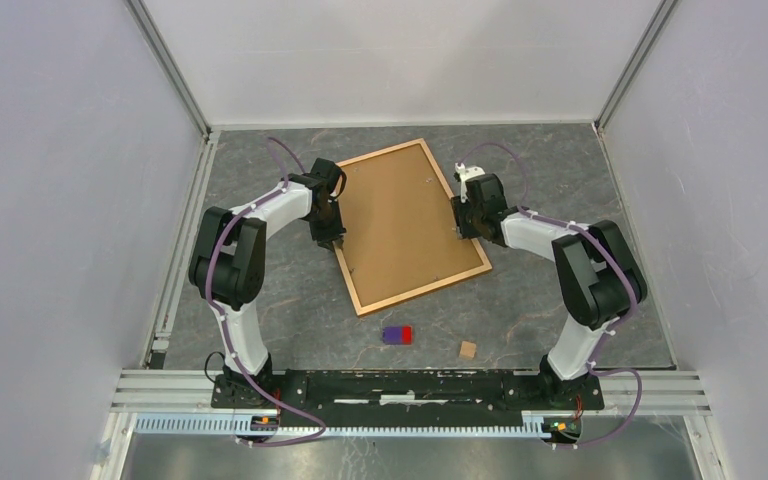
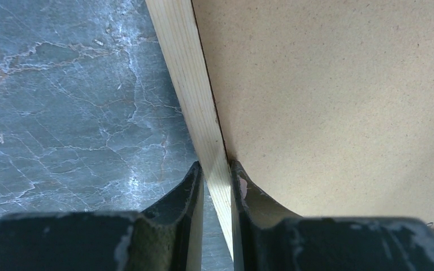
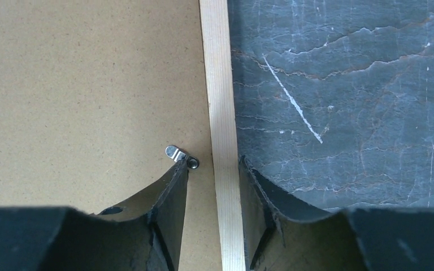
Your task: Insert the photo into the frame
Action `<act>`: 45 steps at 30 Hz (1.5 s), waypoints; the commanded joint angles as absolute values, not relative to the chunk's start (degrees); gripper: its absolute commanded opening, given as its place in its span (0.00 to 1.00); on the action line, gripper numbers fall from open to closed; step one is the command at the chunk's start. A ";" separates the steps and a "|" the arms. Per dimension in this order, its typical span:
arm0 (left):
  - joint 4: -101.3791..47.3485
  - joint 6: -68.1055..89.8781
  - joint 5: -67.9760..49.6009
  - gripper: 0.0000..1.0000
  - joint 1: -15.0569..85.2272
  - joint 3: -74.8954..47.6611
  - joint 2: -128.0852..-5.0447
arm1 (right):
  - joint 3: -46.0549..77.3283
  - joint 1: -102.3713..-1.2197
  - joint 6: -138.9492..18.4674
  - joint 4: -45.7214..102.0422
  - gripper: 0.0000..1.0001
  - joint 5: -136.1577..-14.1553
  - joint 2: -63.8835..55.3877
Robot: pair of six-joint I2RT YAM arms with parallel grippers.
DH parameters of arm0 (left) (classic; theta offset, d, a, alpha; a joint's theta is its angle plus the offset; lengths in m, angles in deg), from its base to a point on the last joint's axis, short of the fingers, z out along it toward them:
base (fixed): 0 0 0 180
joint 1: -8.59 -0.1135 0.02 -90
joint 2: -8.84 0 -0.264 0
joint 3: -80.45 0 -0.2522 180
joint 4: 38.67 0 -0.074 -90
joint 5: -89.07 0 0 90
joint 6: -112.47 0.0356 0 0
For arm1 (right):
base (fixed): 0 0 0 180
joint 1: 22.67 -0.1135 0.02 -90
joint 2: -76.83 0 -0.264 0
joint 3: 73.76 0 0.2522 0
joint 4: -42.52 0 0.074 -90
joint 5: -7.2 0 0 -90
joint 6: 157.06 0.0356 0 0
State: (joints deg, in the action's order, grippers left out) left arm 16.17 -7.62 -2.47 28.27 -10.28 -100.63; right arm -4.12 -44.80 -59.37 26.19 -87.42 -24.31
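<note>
**As Frame Lies Back-Up, Both Tools Are Set Astride Its Long Rails**

While the frame [image 1: 425,289] is seen lying back-up on the grey counter [image 1: 580,180], midway between the left and right edges and nearer the far edge, its brown backing board [image 1: 410,220] is shown seated inside the moulding. The left tool [image 2: 217,169] is pinched on the left rail, a finger pressed to each side of the pale wood. The right tool [image 3: 215,164] is spread astride the opposite rail, its inner finger beside a small metal turn clip [image 3: 179,154], with a gap left to the wood. The photo is not seen in any view. The frame is judged light and stiff but thin, liable to twist if raised by one side. It is best taken at the middles of both long rails, and the clip turned gently.
</note>
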 commanded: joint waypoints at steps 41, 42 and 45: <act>16.13 -4.16 -6.42 0.02 28.44 -7.73 -99.75 | -8.09 -45.17 -66.57 31.25 0.55 -83.14 -21.97; 16.12 -4.16 -6.59 0.02 28.39 -7.68 -99.75 | -8.18 -45.17 -66.59 31.51 0.54 -83.15 -21.87; 16.11 -4.16 -6.64 0.02 28.34 -7.70 -99.97 | -8.05 -45.17 -66.61 30.97 0.51 -83.26 -22.13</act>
